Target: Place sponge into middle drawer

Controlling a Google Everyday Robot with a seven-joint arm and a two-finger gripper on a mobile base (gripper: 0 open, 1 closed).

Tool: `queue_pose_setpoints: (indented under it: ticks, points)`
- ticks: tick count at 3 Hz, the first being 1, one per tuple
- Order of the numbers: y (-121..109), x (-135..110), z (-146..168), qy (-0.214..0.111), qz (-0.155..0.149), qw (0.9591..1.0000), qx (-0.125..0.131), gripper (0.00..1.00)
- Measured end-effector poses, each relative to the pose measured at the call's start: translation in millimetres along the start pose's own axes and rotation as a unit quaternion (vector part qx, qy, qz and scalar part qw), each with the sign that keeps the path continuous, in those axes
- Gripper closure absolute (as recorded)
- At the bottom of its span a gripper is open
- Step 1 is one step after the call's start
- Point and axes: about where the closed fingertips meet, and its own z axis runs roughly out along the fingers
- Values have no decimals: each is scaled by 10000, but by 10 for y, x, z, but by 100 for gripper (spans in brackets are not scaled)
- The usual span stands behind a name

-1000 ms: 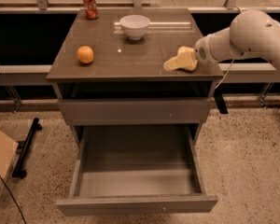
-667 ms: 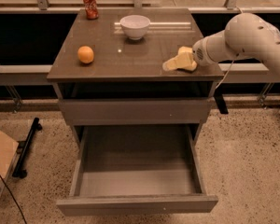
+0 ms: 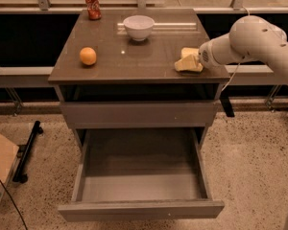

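Closing of the gripper observed at the right edge of the brown, glossy-topped bench (image 3: 134, 66). The white two-finger gripper (image 3: 199, 59), on the end of the thick white arm (image 3: 252, 40), reaches in from the right, low over the top. Its jaws are closing on the right end of the pale yellow, soft rectangular sponge (image 3: 186, 64). The sponge sits tilted with its far side raised and its free end pointing left, away from the jaws. I cannot tell whether its underside touches the top.

Left of the jaws and farther back: white round ceramic bowl (image 3: 138, 27).
Well to the left of the jaws, about level with them: round orange fruit (image 3: 88, 56).
Farthest from the jaws, at the back left corner: red drink can (image 3: 92, 5), upright.

Below the jaws and to their left: shallow plain grey drawer front (image 3: 138, 114), shut. Lower again, the wide, deep grey middle drawer (image 3: 140, 209) stands open toward the camera, showing tall side walls and a lighter grey floor. The sponge is at bench height, well above this drawer and not in it.
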Motion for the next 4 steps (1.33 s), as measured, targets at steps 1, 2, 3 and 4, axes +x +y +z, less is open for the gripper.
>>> queue_pose_setpoints:
  ticks: [1, 2, 3, 4]
  points:
    - [40, -123, -97, -45, -209, 9997, 108, 61]
    - [168, -293, -243, -129, -542, 9984, 73, 86]
    - [413, -290, -430, -179, -918, 9946, -441, 100]
    - [790, -138, -703, -234, -1316, 9831, -1248, 100]
